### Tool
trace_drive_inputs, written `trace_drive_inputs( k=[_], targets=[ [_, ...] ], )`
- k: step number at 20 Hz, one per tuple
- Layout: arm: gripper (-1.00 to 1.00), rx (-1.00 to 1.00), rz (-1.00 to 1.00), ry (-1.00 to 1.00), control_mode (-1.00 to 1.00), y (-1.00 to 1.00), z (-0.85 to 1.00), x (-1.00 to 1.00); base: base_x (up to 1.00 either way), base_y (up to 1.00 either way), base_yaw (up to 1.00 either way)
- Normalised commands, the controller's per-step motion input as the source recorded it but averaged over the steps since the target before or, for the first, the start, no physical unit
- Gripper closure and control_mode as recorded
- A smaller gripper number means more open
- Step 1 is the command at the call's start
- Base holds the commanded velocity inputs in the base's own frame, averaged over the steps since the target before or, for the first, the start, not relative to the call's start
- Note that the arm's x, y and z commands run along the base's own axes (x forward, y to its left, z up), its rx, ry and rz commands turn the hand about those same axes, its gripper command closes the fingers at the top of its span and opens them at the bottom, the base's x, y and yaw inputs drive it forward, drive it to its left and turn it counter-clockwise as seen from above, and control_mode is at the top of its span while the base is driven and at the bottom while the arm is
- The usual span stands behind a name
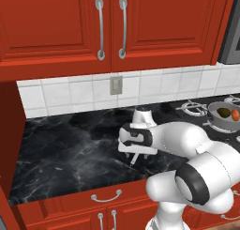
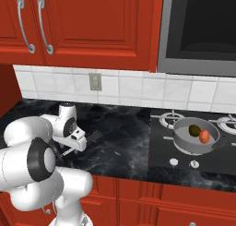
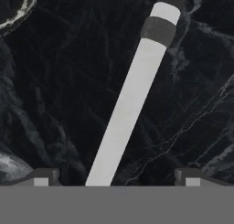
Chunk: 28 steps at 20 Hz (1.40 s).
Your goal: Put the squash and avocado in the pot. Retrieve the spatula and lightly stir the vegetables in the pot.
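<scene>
The spatula (image 3: 132,95) lies on the black marble counter, its long pale handle running between my gripper's (image 3: 116,178) two fingertips (image 3: 43,177), which stand wide apart on either side without touching it. In the right base view its dark blade (image 2: 94,136) pokes out past the hand (image 2: 76,145). The gripper (image 1: 135,154) is open and points down just above the counter. On the stove at the right sits the grey pot (image 2: 184,142), holding the orange squash (image 2: 204,136) and the dark avocado (image 2: 195,129). The left base view also shows the pot (image 1: 220,123) with squash (image 1: 235,115) and avocado (image 1: 224,112).
The stove (image 2: 161,158) with burner grates and front knobs (image 2: 174,162) takes up the right of the counter. A wall outlet (image 2: 95,81) sits on the tiled backsplash. Red cabinets hang overhead, a microwave (image 2: 203,26) above the stove. The counter's front edge (image 1: 84,192) lies some way from the hand.
</scene>
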Motion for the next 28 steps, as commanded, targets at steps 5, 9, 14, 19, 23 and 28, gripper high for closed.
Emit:
trace_drive_inputs(
  k=[5,9,14,19,23,28],
  targets=[
    [-1.00,0.00,-0.03,0.00,-1.00,0.00,-0.05,0.25,0.00,0.00,0.00],
    [-1.00,0.00,-0.01,0.00,-1.00,0.00,-0.24,0.01,0.00,0.00,0.00],
    [-1.00,0.00,0.00,0.00,-1.00,0.00,-0.26,0.00,0.00,0.00,0.00],
    [-1.00,0.00,-0.01,0.00,-1.00,0.00,-0.18,0.00,0.00,0.00,0.00],
    [-1.00,0.00,0.00,0.00,-1.00,0.00,-0.15,0.00,0.00,0.00,0.00],
    [-1.00,0.00,0.00,0.00,-1.00,0.00,-0.18,0.00,0.00,0.00,0.00]
  ],
)
